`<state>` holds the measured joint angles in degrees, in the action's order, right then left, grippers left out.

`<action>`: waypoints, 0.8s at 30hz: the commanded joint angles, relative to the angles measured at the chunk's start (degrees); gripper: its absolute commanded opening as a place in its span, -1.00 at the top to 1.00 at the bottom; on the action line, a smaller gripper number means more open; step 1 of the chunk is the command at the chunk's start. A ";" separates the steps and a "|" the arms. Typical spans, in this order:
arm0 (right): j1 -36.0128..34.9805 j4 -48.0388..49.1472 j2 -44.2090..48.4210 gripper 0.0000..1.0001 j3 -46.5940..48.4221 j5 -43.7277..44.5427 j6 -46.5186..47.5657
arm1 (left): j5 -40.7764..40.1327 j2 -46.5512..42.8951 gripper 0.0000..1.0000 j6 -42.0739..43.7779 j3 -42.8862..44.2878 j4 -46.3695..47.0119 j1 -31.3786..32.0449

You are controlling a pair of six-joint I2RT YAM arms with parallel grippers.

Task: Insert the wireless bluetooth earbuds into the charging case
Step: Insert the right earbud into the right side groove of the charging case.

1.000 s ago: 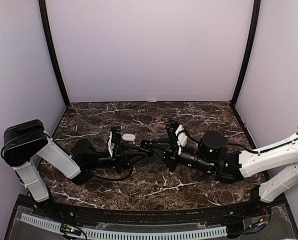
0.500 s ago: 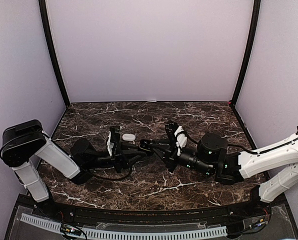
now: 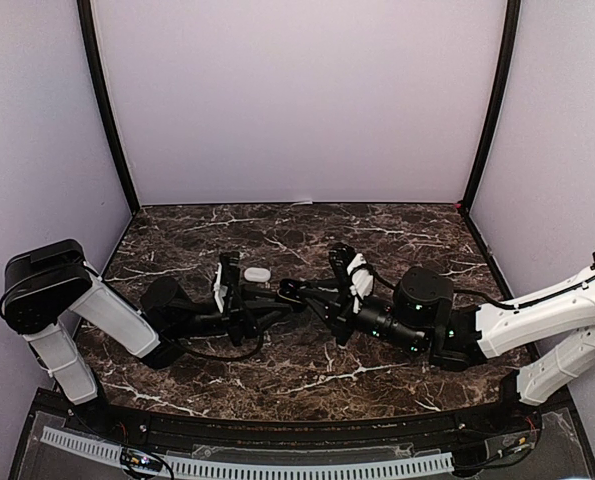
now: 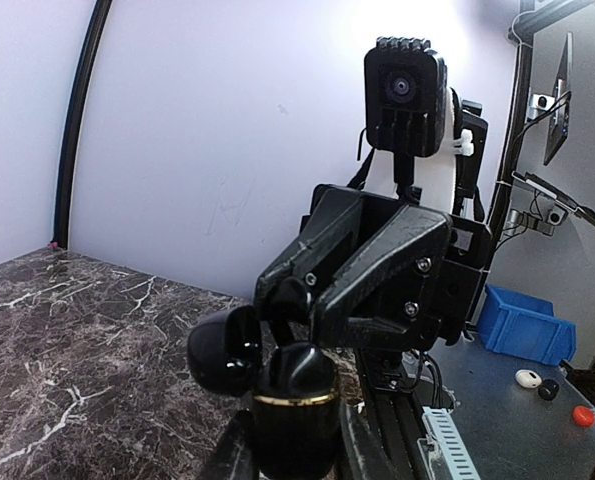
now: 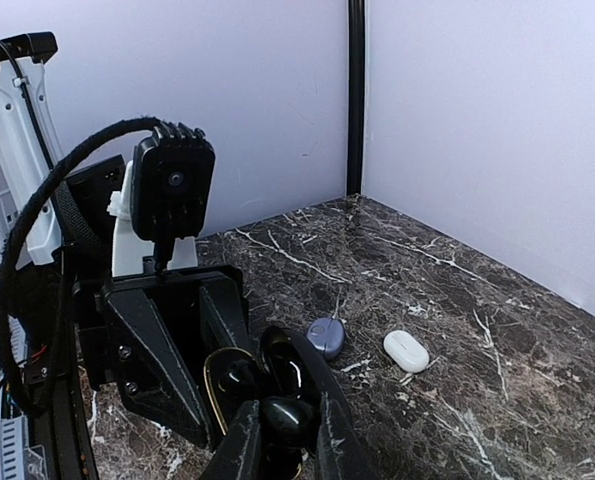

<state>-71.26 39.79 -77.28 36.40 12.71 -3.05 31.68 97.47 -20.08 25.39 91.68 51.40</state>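
Earbud [image 5: 285, 412], one dark, pinched by right tool [image 5: 287, 425]; left tool [image 4: 295, 450] grips one open case [image 4: 295, 425].

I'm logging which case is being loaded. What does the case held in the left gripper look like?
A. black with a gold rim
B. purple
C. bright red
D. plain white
A: the left wrist view shows the left gripper clamped on a black case with a gold rim, while the white case and the purple case lie on the table.
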 commanded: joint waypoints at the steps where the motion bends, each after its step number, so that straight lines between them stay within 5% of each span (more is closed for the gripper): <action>1: -0.89 0.16 -0.07 0.63 0.57 0.56 0.59 | 0.24 -2.31 0.92 0.81 0.36 13.35 0.28; 12: -0.98 0.50 -0.52 0.73 1.12 -0.09 0.51 | 0.29 -1.93 0.93 1.00 0.33 12.74 0.28; 24: -1.04 0.85 1.89 0.53 -1.46 -0.12 -0.03 | 0.08 -2.44 0.93 1.01 0.21 12.43 0.28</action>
<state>-71.64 39.38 -77.03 36.21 12.69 -2.57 31.68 97.36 -19.79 25.39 91.72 51.40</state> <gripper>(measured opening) 0.242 0.242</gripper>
